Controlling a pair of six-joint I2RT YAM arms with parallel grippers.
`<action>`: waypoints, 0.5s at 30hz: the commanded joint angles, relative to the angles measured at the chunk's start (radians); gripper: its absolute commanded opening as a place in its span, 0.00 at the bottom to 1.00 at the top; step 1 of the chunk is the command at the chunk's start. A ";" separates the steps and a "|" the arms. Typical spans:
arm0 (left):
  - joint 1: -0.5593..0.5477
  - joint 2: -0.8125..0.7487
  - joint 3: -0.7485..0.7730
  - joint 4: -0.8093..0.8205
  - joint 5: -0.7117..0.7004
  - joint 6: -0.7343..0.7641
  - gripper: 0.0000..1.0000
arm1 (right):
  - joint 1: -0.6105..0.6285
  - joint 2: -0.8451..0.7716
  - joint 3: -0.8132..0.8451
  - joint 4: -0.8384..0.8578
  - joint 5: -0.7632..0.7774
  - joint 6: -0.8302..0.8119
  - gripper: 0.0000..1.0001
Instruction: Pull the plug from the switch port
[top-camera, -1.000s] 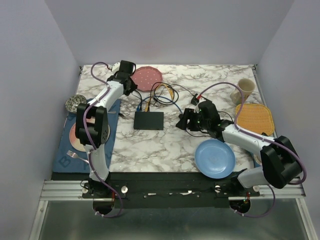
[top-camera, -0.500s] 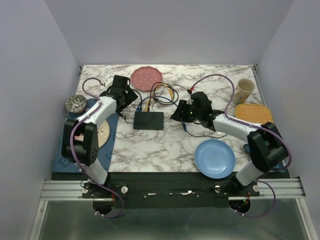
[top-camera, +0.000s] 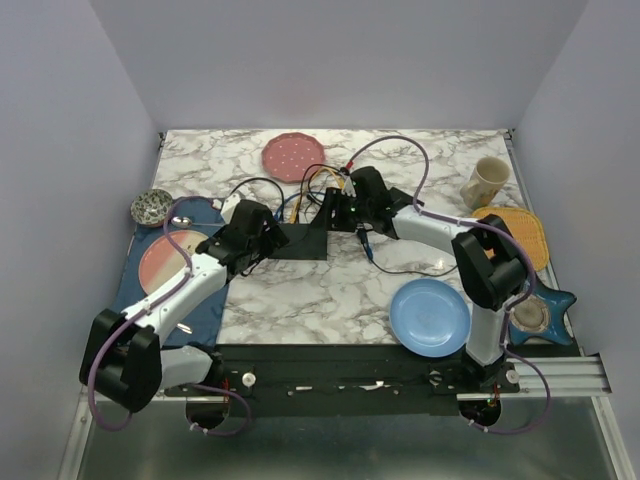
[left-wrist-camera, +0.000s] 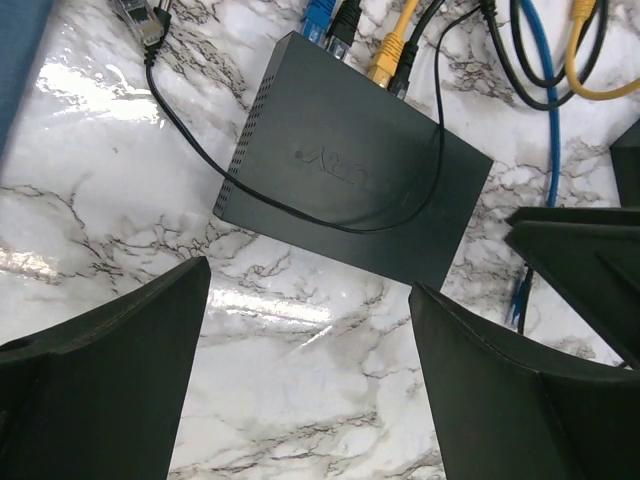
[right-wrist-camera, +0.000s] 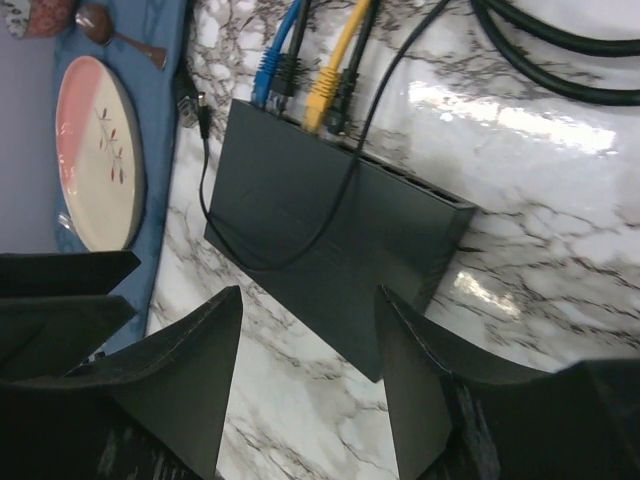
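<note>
Left gripper (left-wrist-camera: 310, 278), right gripper (right-wrist-camera: 310, 291) moved beside switch (left-wrist-camera: 350, 175) (jaws apart).

Your left arm (top-camera: 185, 288) and right arm (top-camera: 425, 228) wear white shells over black joints, purple cable (top-camera: 392, 139) looping alongside; claw fingers (left-wrist-camera: 100, 380) are matte-black wedges.

The switch (left-wrist-camera: 350, 170) hides its sockets; cables (left-wrist-camera: 385, 58) leave the frame.

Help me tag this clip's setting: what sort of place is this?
Probably a robot test cell: plain walls enclose a marble-pattern tabletop, two arms mount on a metal rail, and a switch lies among plates.
</note>
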 joint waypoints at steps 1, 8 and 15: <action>-0.003 -0.121 -0.044 -0.007 -0.070 -0.012 0.92 | 0.028 0.084 0.090 -0.069 -0.080 0.031 0.65; -0.003 -0.222 -0.093 -0.035 -0.075 -0.014 0.92 | 0.045 0.173 0.155 -0.091 -0.099 0.084 0.64; -0.003 -0.248 -0.136 -0.036 -0.053 -0.023 0.92 | 0.049 0.280 0.257 -0.091 -0.126 0.143 0.64</action>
